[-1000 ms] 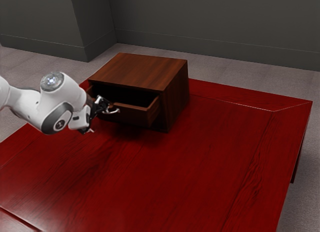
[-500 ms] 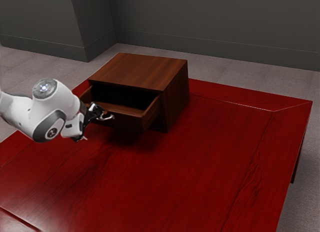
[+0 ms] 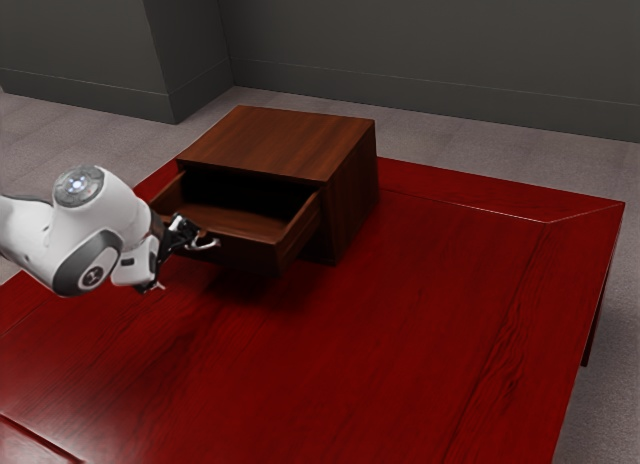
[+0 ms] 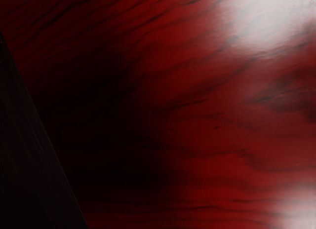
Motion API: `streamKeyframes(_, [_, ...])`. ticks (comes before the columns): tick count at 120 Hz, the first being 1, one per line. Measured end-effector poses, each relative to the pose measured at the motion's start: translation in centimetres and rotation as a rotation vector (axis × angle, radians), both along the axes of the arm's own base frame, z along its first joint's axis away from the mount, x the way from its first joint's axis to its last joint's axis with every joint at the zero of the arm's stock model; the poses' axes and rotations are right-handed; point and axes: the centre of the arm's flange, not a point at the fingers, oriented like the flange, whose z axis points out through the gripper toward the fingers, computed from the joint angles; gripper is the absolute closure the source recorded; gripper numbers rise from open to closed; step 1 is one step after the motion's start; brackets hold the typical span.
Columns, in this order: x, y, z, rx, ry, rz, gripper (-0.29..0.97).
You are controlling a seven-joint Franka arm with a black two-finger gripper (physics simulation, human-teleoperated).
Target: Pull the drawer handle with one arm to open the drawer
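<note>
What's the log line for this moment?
tool: shut on handle | drawer: partly open, sticking out of cabinet | table: red wood, under cabinet

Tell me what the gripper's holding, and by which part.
The gripper holds the drawer by the handle on its front.

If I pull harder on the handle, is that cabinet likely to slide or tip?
Tipping seems unlikely: the cabinet is wide and squat, and the handle in the gripper sits low. Sliding seems possible: the table looks glossy and nothing visibly anchors the cabinet. The drawer is partly out and looks empty, so little weight hangs forward.
</note>
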Motion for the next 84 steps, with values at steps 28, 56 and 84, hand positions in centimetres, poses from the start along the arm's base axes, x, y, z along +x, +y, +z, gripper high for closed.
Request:
streamKeyframes(28, [-0.7,-0.1,0.0,0.003,0.003,0.003,-0.01])
streamKeyframes(56, [-0.8,0.1,1.0,0.013,-0.015,0.008,0.0])
streamKeyframes(84, [-0.8,-1.3,3.0,0.033,-0.052,-0.017,0.05])
